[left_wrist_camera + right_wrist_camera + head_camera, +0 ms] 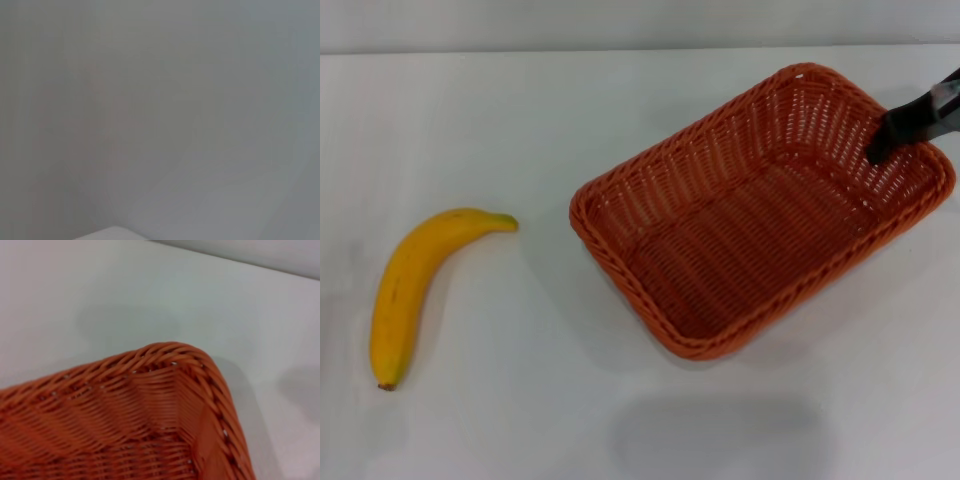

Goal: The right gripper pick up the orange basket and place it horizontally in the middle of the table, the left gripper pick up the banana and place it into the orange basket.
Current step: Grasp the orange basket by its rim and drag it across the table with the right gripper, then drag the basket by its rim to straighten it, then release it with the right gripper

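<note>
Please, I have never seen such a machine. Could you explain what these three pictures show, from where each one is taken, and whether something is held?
It is a two-armed robot. The head camera looks down on a white table. On it lie a banana and an orange basket, apart. The right pincer reaches over the basket's far right rim, one black finger inside; whether it grips cannot be seen. The right wrist camera shows a corner of the basket close up. The left wrist camera sees mostly blank grey; the left pincer is out of view.
</note>
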`<action>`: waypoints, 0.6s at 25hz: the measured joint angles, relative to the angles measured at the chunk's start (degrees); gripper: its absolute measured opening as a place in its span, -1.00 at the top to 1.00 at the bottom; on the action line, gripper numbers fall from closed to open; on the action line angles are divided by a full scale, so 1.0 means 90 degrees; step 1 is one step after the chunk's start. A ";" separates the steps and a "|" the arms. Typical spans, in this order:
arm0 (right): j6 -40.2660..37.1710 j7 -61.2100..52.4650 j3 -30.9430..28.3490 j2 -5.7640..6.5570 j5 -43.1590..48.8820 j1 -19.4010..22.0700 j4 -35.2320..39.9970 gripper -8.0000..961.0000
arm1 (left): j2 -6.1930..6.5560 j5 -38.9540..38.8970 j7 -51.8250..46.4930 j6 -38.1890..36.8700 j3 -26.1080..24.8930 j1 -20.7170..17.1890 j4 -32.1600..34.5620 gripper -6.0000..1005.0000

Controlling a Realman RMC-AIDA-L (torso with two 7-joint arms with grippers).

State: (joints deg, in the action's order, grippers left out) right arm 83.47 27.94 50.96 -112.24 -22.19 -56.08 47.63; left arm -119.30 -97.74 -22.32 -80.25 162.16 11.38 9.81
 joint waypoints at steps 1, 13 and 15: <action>0.0072 -0.0032 -0.0191 0.0011 0.0000 0.0000 -0.0013 0.57 | 0.0001 0.0000 0.0000 -0.0004 0.0000 0.0021 -0.0029 -0.61; 0.0085 -0.0876 -0.1181 0.0000 -0.1061 0.0541 -0.0095 0.63 | -0.0008 0.0001 0.0000 -0.0021 -0.0010 0.0224 -0.0203 -0.60; -0.0013 -0.0960 -0.1184 -0.0037 -0.1334 0.0713 -0.0072 0.61 | 0.0000 -0.0003 0.0000 -0.0021 -0.0010 0.0258 -0.0203 -0.60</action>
State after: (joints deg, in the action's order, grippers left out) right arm 83.36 19.30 40.30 -112.58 -34.20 -49.66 46.99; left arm -119.29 -97.76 -22.32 -80.44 162.07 13.70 7.99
